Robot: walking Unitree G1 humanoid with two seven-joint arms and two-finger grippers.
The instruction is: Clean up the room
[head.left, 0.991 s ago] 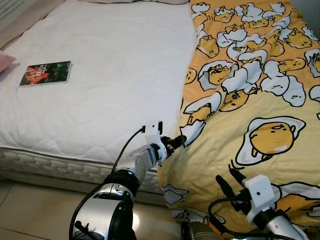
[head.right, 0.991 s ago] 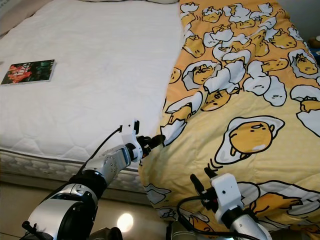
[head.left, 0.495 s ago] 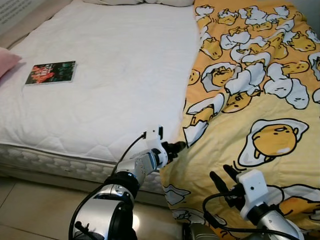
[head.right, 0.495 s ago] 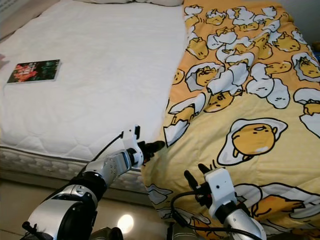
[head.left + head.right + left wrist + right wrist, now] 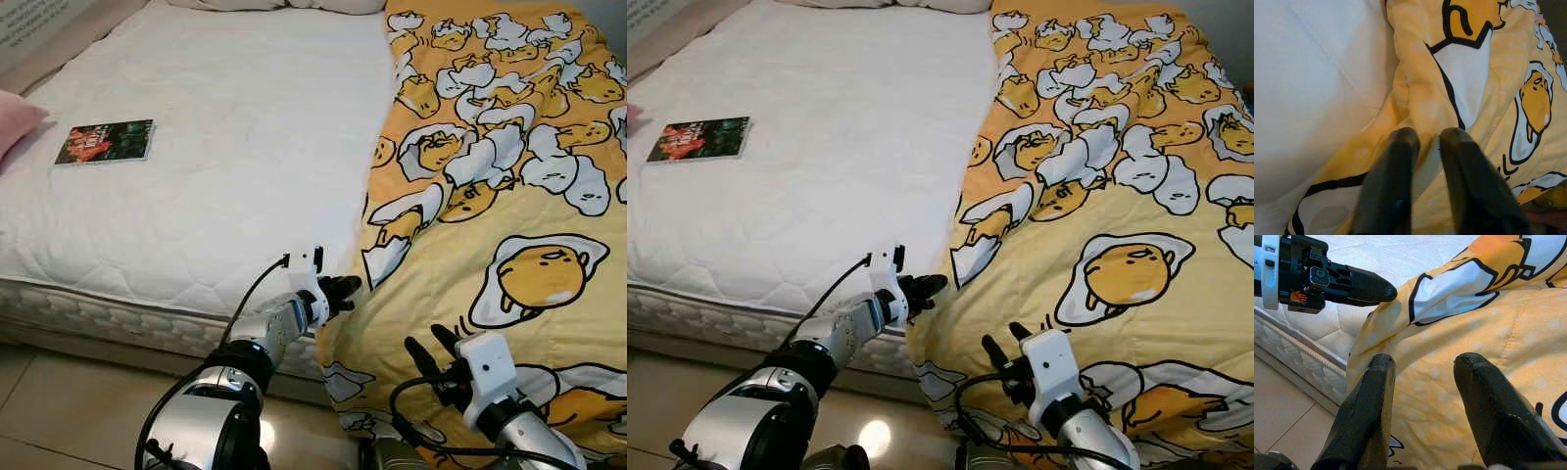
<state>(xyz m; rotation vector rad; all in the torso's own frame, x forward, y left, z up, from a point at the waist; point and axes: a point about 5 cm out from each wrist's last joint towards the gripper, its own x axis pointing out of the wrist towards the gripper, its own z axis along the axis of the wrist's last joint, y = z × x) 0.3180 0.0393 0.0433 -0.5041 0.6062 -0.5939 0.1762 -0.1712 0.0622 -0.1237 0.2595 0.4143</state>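
Since a second ago the whole picture has slid a bit, so the robot's head moved, and the left gripper [image 5: 345,289] looks to have pulled back a little from the yellow egg blanket [image 5: 509,206]. From the left eye, that blanket covers the right half of the bed and hangs over the near edge, the white mattress [image 5: 216,147] is bare on the left half, and a book [image 5: 105,141] lies far off near the left side by a pink pillow [image 5: 15,116]. The right gripper [image 5: 1004,348] hangs low over the blanket's drooping end, its fingers spread apart and holding nothing. In the left wrist view the two black fingers [image 5: 1391,186] sit almost shut at the blanket's folded edge, though I cannot tell whether they pinch it. In the right wrist view the spread fingers [image 5: 1371,401] point at the same fold. If the pinch is too thin, the cloth may slip out. There is lots of open mattress to pull the blanket across.
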